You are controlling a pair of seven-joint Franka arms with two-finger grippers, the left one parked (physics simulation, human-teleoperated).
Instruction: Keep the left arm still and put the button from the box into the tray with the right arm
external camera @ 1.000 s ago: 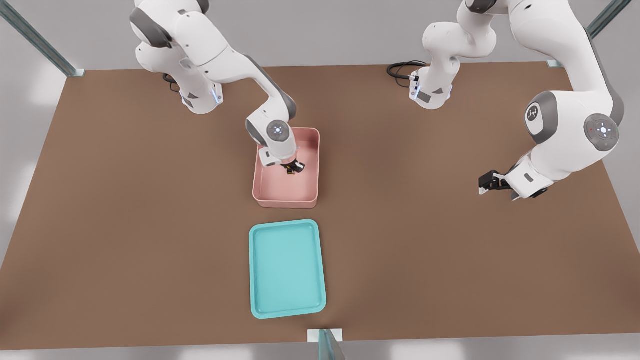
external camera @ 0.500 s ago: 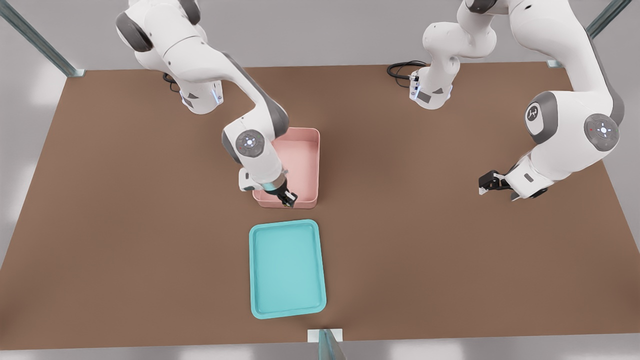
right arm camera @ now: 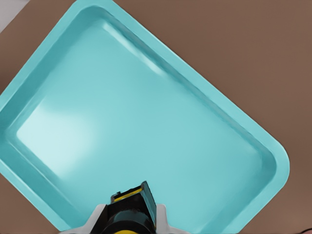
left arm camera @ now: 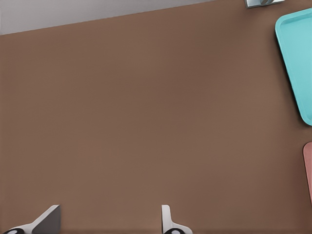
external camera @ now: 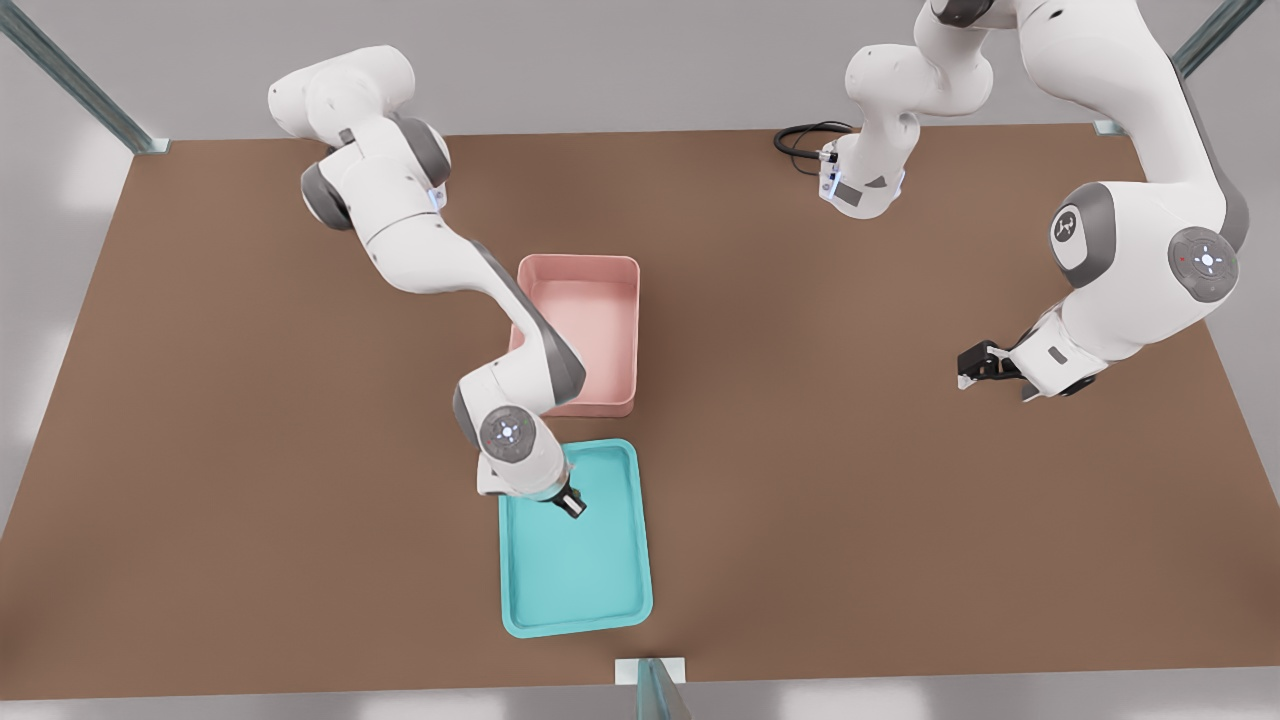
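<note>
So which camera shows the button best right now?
The right wrist view: the button fills the frame's edge, black and yellow, clamped in the gripper above the tray. In the front view the button cannot be made out at the gripper. The left wrist view misses it entirely.

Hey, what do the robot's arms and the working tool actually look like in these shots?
The right arm is glossy white with rounded segments, grey joint covers and a round grey cap with small lights near the wrist. Its tool, above the turquoise tray, is small and black. The left arm looks identical, and a black cable loops by its base.
</note>
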